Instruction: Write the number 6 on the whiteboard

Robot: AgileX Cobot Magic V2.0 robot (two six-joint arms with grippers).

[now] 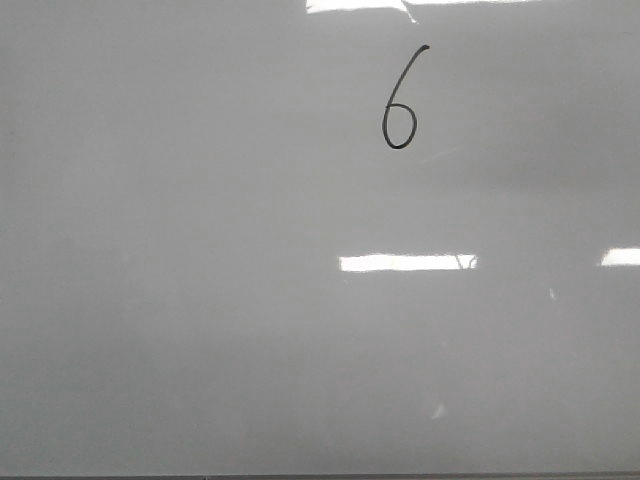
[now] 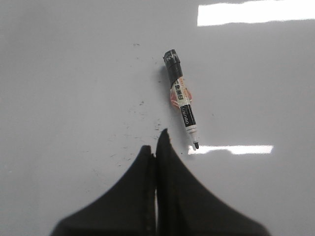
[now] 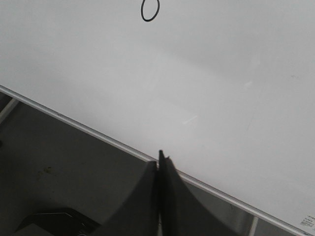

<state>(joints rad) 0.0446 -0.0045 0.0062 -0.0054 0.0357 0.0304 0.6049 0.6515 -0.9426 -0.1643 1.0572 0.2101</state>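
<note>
the left gripper (image 2: 156,142), jaws closed and empty, hangs just short of a light, slick marker (image 2: 181,98) best pinched mid-barrel, the number 6 (image 1: 398,100) finished on the whiteboard (image 1: 160,300).

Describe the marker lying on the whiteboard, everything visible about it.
The marker lies flat on the whiteboard, uncapped, seen only in the left wrist view. Its body is white with printed text and black bands; the rear end is black and the small dark tip is bare. A pinkish patch shows at mid-body, nature unclear. Nothing grips it: the left claw is shut beside its tip, apart from it. Small dark specks dot the board nearby.
</note>
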